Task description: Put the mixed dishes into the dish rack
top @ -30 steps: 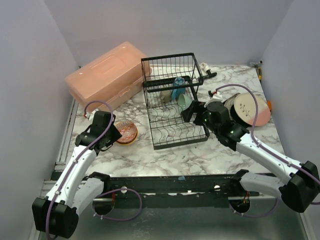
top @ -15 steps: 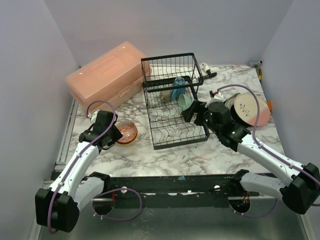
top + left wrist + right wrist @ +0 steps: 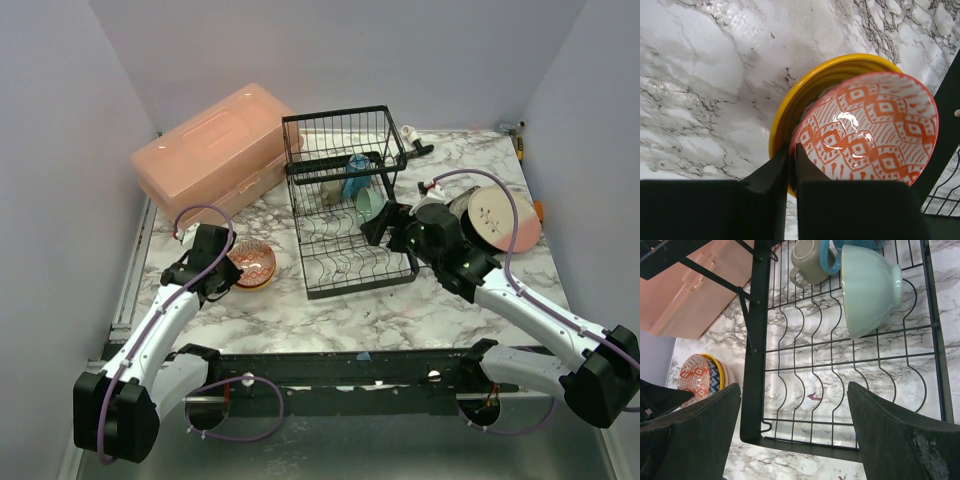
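Note:
A red-patterned bowl (image 3: 870,125) sits nested in a yellow bowl (image 3: 805,90) on the marble left of the dish rack (image 3: 345,200). My left gripper (image 3: 791,150) is shut on the near rim of the red-patterned bowl (image 3: 252,263), one finger inside and one outside. The right gripper (image 3: 794,387) hangs open over the rack's lower plate slots (image 3: 755,340), holding nothing. In the rack lie a mint green bowl (image 3: 867,287) on its side and an olive mug (image 3: 807,260). A pink-cream plate (image 3: 500,215) lies on the table right of the rack.
A salmon-pink plastic box (image 3: 210,150) stands at the back left, close to the rack's tall basket end. A blue-patterned bowl (image 3: 714,377) shows in the bowl stack. Small objects lie behind the rack (image 3: 408,133). Walls close in on both sides.
The left gripper's jaws have closed onto the rim of the red-patterned bowl, and the left arm has edged in toward it. The right arm has hardly moved.

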Tool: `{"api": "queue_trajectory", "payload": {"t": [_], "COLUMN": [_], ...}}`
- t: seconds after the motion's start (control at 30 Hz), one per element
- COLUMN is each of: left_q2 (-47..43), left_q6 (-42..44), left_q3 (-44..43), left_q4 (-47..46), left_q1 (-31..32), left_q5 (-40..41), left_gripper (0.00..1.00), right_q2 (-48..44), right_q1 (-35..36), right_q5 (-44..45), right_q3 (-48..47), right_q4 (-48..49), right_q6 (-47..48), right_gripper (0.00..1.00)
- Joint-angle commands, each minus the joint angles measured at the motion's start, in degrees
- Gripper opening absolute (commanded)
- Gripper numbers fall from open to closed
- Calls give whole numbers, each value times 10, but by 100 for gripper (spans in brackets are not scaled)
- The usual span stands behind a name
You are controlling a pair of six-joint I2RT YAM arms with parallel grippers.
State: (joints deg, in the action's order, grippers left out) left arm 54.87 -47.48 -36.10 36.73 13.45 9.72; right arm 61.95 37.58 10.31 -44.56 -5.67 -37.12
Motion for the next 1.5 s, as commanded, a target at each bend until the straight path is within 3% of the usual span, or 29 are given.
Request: {"api": "queue_trajectory", "payload": {"t": [0.0, 0.47, 0.73, 0.83, 1.07, 1.47], "left_q2": [-24, -215, -232, -221, -199, -190], "left_q6": [7, 19, -18, -74, -156, -169], "left_q3": [10, -15, -37, -29, 6, 35], "left_q4": [-2, -14, -64, -113, -211, -245], "left_q1": [-3, -4, -5, -7, -12, -13], "left_q5": [2, -62, -211, -317, -438, -456], "left_gripper": [0, 0, 0, 0, 0, 0], "right_q2": [0, 47, 68, 94, 129, 126], "right_q1": [1, 23, 61, 116, 154, 177], "right_q5": [-28, -125, -294, -294, -256, -176], "right_q3": [-5, -13, 34, 43, 27, -5], "right_q4": [1, 50, 281, 374, 409, 361], "right_q6": [-17, -68, -121, -156, -162, -133], "right_gripper": [89, 86, 97, 100, 100, 99]}}
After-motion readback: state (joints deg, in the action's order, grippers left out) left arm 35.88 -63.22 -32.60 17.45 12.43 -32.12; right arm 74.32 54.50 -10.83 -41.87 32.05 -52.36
